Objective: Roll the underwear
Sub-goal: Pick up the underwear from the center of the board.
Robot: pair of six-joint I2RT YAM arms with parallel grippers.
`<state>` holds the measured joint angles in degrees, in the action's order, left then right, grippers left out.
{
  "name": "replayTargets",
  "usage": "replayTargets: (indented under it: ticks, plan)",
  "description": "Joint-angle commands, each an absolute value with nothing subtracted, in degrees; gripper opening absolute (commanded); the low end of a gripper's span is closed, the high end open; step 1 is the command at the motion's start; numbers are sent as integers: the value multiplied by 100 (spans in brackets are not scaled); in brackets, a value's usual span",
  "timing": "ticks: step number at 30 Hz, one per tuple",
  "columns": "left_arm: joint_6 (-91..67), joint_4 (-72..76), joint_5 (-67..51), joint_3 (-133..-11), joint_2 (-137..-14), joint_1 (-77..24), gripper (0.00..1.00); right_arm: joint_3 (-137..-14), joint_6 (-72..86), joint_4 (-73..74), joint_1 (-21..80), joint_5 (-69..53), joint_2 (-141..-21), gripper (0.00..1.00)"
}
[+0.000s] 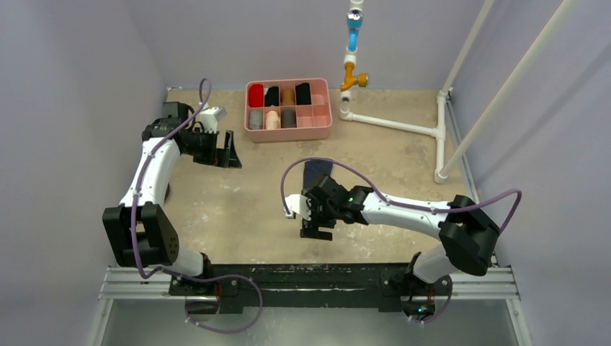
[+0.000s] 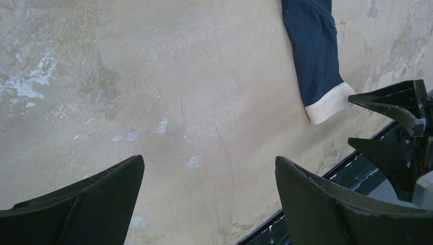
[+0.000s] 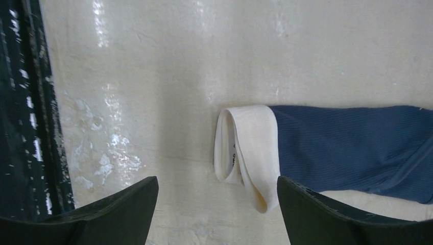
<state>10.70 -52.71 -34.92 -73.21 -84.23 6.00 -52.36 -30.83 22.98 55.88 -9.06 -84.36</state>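
A navy underwear [image 1: 317,171] lies flat on the table [image 1: 238,209], on the robot's side of the pink tray [image 1: 288,135]. It is folded into a long narrow strip running away from the tray, probably so it can be rolled end to end. Its cream band [image 3: 253,148] forms the end farthest from the tray.

The right gripper [image 1: 315,232] hangs over that far end, jaws spread and grasping nothing. In its wrist view the band sits just ahead of the gap, nearer one finger [image 3: 327,214], apparently lined up to start the roll there. Whether it touches the cloth is unclear.

The left gripper [image 1: 225,151] waits just left of the tray, well apart from the cloth, jaws wide and empty, seemingly leaving room.
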Motion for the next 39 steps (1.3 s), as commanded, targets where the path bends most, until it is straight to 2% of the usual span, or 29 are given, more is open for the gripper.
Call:
replayTargets:
  ticks: [1,7,15,25,33,36,39]
  plan:
    - [1253,-5082,-3250,-7242,-8304,355,100,-5008,-3204,1841,5736,-129,-8600,84]
    - [1292,-5007,-2856,-7180,-8219,53,100,-4819,-3196,1287,5774,436,-8665,77]
    - [1268,-5000,-2821,-7281,-8347,-92,100,-4841,-3188,1237,5813,410,-8685,72]
    - [1291,-4979,-2810,-7305,-8416,-97,100,-4852,-3139,1302,5979,271,-8939,61]
    - [1298,-4970,-2848,-7286,-8466,-100,100,-4878,-3078,1260,6029,423,-9203,39]
    - [1326,-4970,-2830,-7274,-8459,-100,100,-4891,-2997,1230,6025,492,-9282,38]
    - [1336,-4974,-2830,-7247,-8464,-104,100,-4911,-2944,1214,6029,501,-9301,44]
